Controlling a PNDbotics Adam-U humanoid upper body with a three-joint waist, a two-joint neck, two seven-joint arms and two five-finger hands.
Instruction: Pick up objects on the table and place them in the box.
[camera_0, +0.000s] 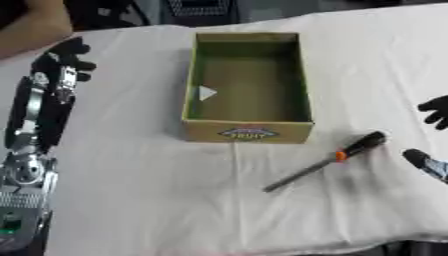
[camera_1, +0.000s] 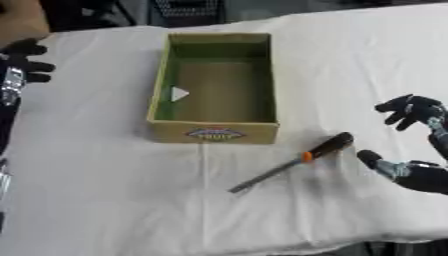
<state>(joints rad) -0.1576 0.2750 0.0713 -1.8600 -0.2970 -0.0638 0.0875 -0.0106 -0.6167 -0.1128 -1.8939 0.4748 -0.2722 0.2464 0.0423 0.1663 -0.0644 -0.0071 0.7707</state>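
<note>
The screwdriver (camera_1: 293, 162) lies slantwise, its handle just beside the spread, empty right hand (camera_1: 407, 145), far from the left hand (camera_0: 66, 57).

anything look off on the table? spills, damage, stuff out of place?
Nothing stands out. The box sits upright and looks empty. The screwdriver lies flat on the white cloth just right of the box's near corner, not yet picked up. The right hand hovers open beside its handle; the left hand is out at the far left.
</note>
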